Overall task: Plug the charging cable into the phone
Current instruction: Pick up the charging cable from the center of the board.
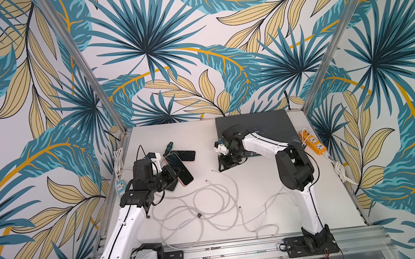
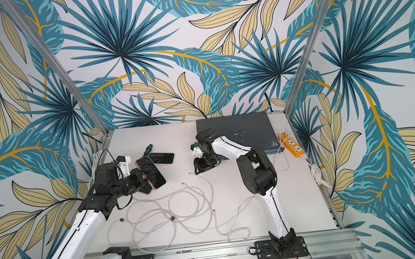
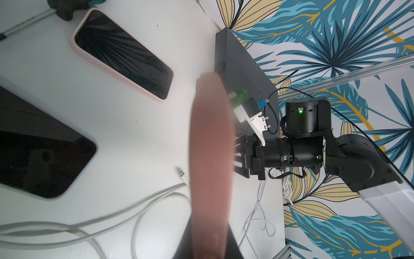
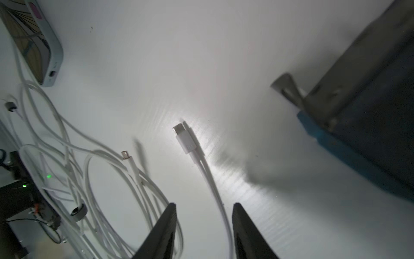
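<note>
**Phone in left grip, cable loose between right jaws**

Clamps the left gripper (image 1: 174, 176) on the edge of a salmon-cased phone (image 1: 183, 171), raised off the table (image 1: 263, 208). Straddles the white charging cable (image 4: 215, 186) with the right gripper (image 4: 205, 205), jaws part open, neither finger pinching it. Just ahead of those fingertips, flat on the table: the cable's USB-C plug (image 4: 184, 140), well apart from the held phone. Beside the left gripper, lying screen-up: a pale-pink-cased phone (image 3: 123, 53) and a grey-cased phone (image 3: 44, 145). Between both arms, on the table: a tangle of white cables (image 1: 205, 210).
</note>
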Available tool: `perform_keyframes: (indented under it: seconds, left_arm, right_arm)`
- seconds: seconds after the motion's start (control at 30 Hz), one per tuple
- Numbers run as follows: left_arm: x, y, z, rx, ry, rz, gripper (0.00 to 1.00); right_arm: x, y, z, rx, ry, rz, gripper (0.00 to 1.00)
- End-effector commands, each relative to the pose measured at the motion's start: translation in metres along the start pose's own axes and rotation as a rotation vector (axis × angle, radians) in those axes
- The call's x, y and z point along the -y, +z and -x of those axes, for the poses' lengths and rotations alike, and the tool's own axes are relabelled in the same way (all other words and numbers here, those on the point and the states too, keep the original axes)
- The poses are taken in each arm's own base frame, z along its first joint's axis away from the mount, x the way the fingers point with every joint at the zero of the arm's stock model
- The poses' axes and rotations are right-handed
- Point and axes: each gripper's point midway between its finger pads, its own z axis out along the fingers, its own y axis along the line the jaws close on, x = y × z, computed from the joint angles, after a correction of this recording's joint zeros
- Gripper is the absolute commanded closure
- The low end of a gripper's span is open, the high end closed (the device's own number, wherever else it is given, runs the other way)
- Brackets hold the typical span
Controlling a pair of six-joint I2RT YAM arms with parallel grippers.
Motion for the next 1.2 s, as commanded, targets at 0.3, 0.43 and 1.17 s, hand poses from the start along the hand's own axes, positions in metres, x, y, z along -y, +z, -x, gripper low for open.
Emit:
perform_keyframes:
  seconds: [0.3,0.43,1.17]
  left_arm:
    - [-0.012,0.001,0.014,0.042,-0.033,0.058,1.00]
    - [-0.014,0.000,0.014,0.044,-0.025,0.070,1.00]
    - [-0.016,0.000,0.014,0.044,-0.028,0.070,1.00]
  right_arm:
    - [0.011,0.016,0.023,0.004,-0.301,-0.307,0.58]
    - [0.004,0.029,0.022,-0.028,-0.342,-0.299,0.59]
    - [-0.037,0.011,0.022,0.069,-0.391,-0.189,0.57]
